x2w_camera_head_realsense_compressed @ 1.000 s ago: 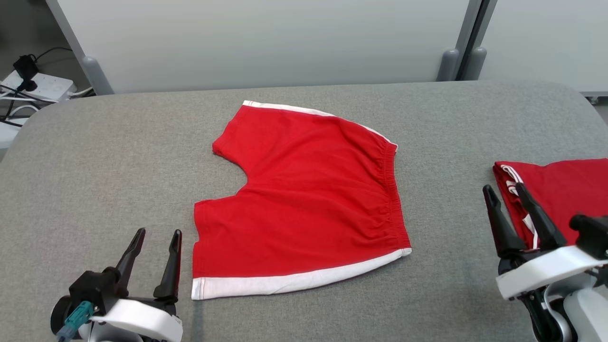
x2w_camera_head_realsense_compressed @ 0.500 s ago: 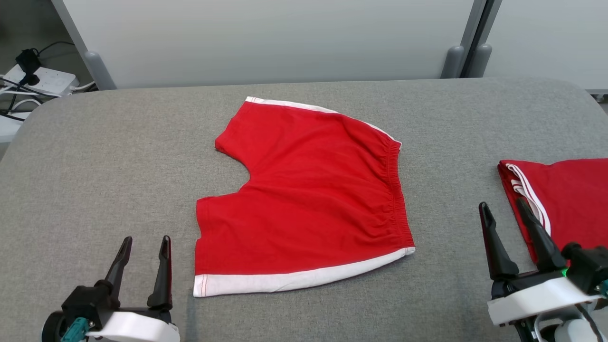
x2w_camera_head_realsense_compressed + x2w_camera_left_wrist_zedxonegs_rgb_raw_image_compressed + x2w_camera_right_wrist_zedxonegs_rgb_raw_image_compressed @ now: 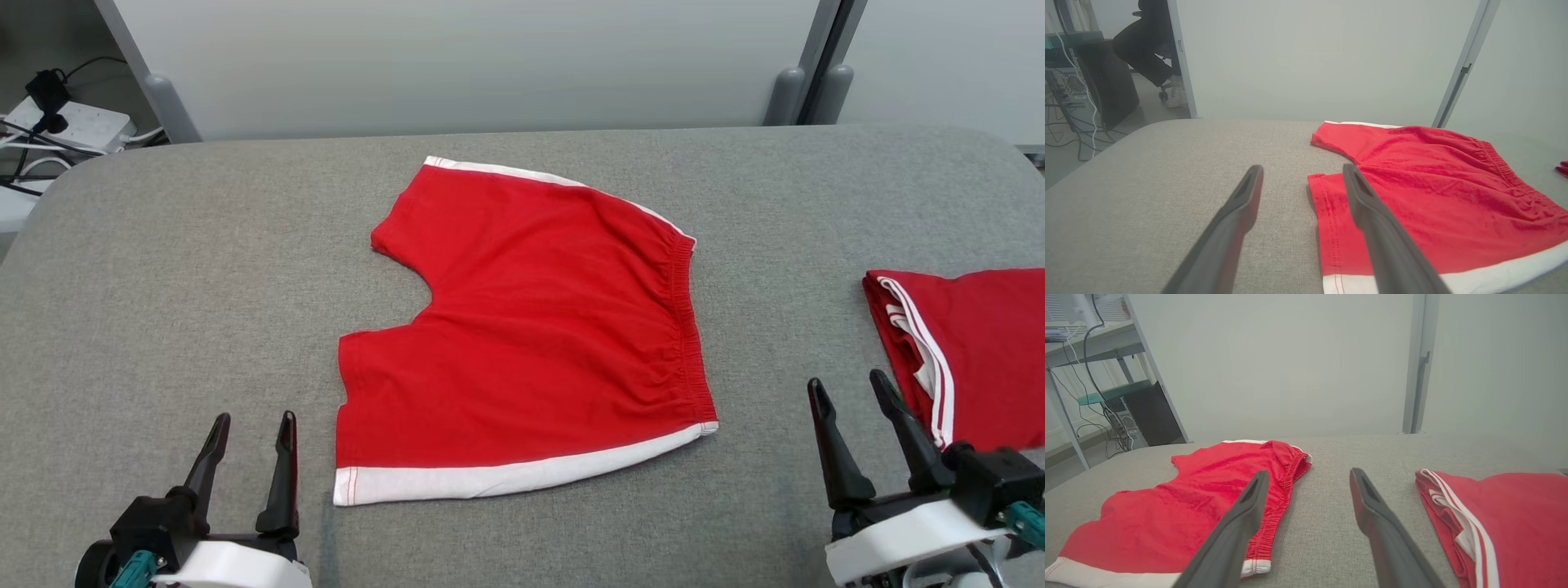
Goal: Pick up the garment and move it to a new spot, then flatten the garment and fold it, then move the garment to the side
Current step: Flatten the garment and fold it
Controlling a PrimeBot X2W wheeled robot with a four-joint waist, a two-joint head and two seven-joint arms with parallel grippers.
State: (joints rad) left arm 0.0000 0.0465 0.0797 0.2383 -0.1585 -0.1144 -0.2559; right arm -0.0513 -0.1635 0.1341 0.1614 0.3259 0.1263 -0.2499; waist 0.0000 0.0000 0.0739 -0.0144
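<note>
- Head view showed the red shorts (image 3: 522,327) spread flat, both legs side by side, with bare grey table (image 3: 163,286) on every side of them.
- Their waistband (image 3: 687,327) faced the robot's right and the two leg openings its left, so the waist-to-leg line ran across the robot. One white side stripe lay along the far edge and the near stripe (image 3: 506,478) along the edge closest to the robot.
- The left gripper (image 3: 255,418) hung just beside the shorts' near-left corner, jaws wide apart and holding nothing. The near leg hem lay ahead of it and slightly to its right.
- The right gripper (image 3: 846,380) sat well apart from the shorts' near waistband corner, off to their right. Its jaws were equally wide and empty, and the shorts lay ahead and to its left.
- By my reading the left arm was clearly the nearer. With the cloth already flat, the fold looked like the step in hand, and the right arm would need the longer reach across to the waistband.
- Counted: two red garments, namely the flat shorts and one folded garment (image 3: 980,351) well to their right; two grippers; one table.
</note>
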